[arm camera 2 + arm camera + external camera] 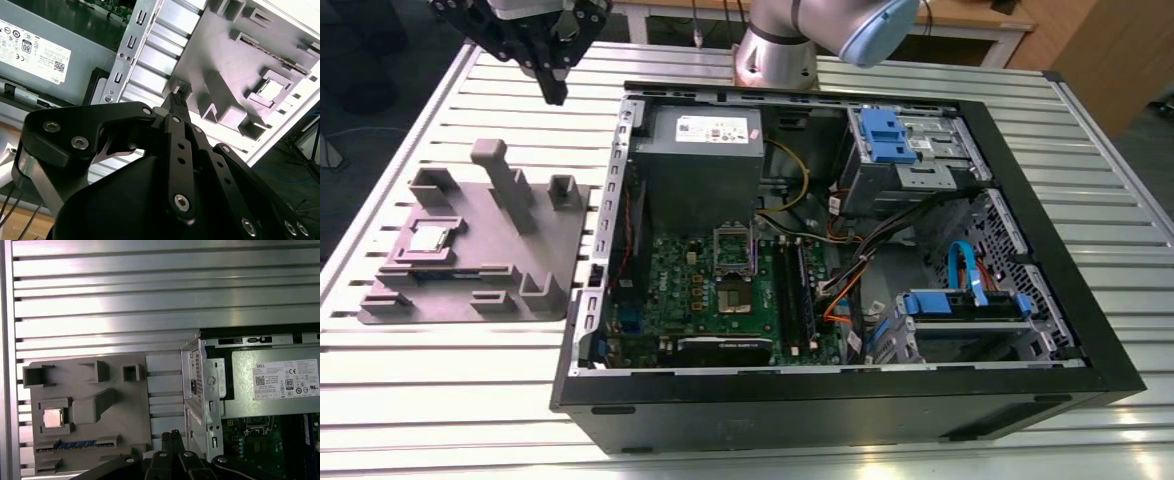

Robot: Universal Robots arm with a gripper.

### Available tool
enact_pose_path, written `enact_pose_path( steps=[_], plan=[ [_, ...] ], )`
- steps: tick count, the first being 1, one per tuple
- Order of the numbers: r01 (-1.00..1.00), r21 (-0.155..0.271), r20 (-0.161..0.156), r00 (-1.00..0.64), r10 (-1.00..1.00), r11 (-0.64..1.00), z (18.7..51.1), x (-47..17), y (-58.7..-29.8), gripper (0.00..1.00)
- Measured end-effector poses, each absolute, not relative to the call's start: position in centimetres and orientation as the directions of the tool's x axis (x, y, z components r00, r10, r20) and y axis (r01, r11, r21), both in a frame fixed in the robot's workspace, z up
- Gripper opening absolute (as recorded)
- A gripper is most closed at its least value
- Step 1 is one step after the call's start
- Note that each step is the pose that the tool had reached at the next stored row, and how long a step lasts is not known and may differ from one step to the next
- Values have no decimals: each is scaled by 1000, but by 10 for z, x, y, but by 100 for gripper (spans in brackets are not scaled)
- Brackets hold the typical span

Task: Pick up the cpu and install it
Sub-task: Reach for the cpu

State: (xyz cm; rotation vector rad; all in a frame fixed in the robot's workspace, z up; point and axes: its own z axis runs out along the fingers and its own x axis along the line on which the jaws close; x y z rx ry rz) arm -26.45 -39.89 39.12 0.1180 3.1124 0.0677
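gripper: upper left of exterior view, fingers together, empty | cpu: flat in grey fixture, left-middle, well apart | advice: probably centre squarely above, fingers parted, grip rim level

Slatted table: grey fixture, open computer case

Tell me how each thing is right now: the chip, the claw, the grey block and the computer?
cpu: lying flat in its recess on the grey fixture, not held.
gripper: shut, holding nothing, apart from the cpu.
grey fixture: flat on the table, beside the computer case.
computer case: lying on its side, open, insides showing.
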Motion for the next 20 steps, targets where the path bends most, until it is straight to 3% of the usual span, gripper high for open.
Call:
enact_pose_path(
  steps=[20],
  plan=[
    [75, 44, -24, -997, 76, 996, 389, -325, -399, 10]
  ],
)
